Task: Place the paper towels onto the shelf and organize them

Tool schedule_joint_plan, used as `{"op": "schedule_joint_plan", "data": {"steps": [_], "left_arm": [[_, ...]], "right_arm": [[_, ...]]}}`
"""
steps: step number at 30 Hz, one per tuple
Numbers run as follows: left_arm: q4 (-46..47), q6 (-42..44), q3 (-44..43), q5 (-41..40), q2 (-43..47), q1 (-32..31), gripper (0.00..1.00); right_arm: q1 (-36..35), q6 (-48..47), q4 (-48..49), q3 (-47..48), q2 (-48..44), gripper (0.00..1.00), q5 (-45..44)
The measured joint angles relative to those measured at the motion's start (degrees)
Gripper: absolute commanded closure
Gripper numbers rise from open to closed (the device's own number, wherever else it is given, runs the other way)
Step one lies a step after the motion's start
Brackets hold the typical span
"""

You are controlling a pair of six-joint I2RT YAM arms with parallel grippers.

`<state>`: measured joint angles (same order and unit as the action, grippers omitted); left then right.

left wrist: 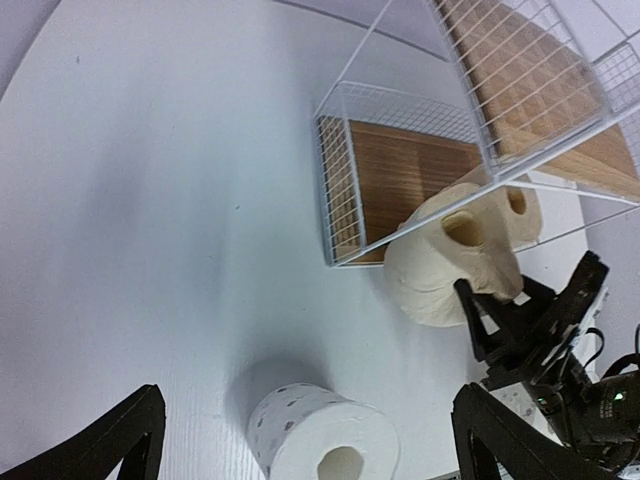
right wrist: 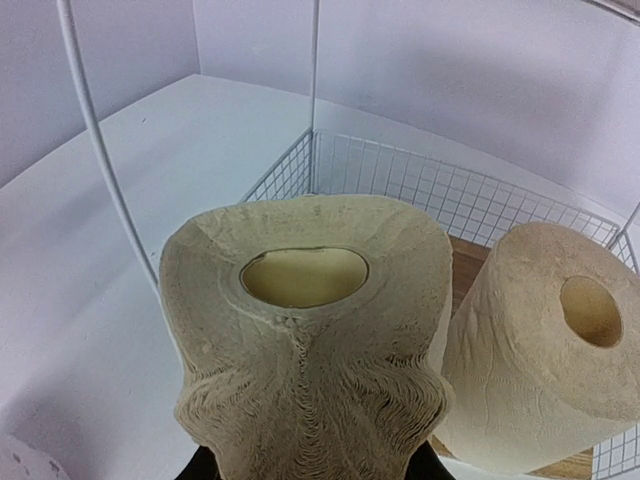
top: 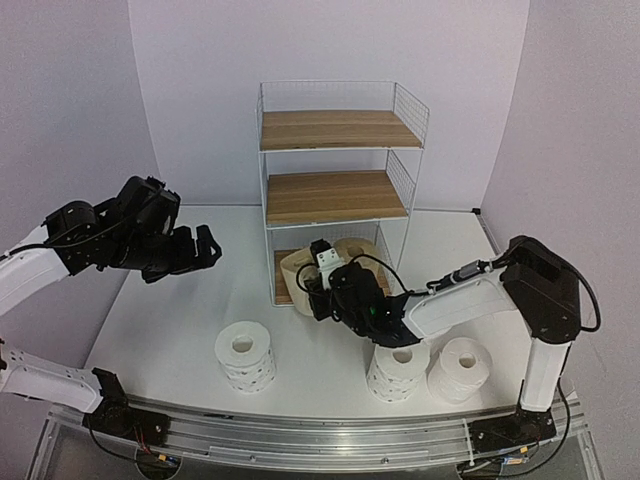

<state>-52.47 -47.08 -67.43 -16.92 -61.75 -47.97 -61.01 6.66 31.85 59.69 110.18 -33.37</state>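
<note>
The white wire shelf (top: 335, 160) stands at the back centre, its upper two boards bare. My right gripper (top: 322, 292) is shut on a beige roll (top: 298, 268), squeezing its sides, at the front left of the bottom tier; the wrist view shows the roll (right wrist: 305, 330) dented between my fingers (right wrist: 205, 465). A second beige roll (top: 357, 250) stands on the bottom board beside it (right wrist: 545, 360). My left gripper (top: 205, 248) is open and empty, high over the table's left. A dotted roll (top: 245, 355) lies below it (left wrist: 320, 440).
Another dotted roll (top: 398, 370) and a plain white roll (top: 460, 368) stand near the front right, under my right arm. A thin wire post (right wrist: 100, 150) of the shelf stands just left of the held roll. Purple walls close in behind and beside.
</note>
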Motion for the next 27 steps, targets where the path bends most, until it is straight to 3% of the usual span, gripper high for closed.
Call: {"op": "schedule_joint_plan", "data": {"steps": [5,13,27], "left_arm": [[-2.7,-2.5,2.1,-1.9,1.8,0.0,0.0],[-4.4,-4.0,2.2,-2.8,5.1,0.0,0.0],[-4.7,-5.5,2.3,-2.7,5.7,0.0,0.0]], "right_arm": [[0.0,-1.4,5.5,4.1,4.9,0.93,-3.6],[0.0,-2.2,10.8,9.9,11.8,0.93,-8.2],[0.0,-2.0,14.0,13.3,18.6,0.68,-13.0]]}}
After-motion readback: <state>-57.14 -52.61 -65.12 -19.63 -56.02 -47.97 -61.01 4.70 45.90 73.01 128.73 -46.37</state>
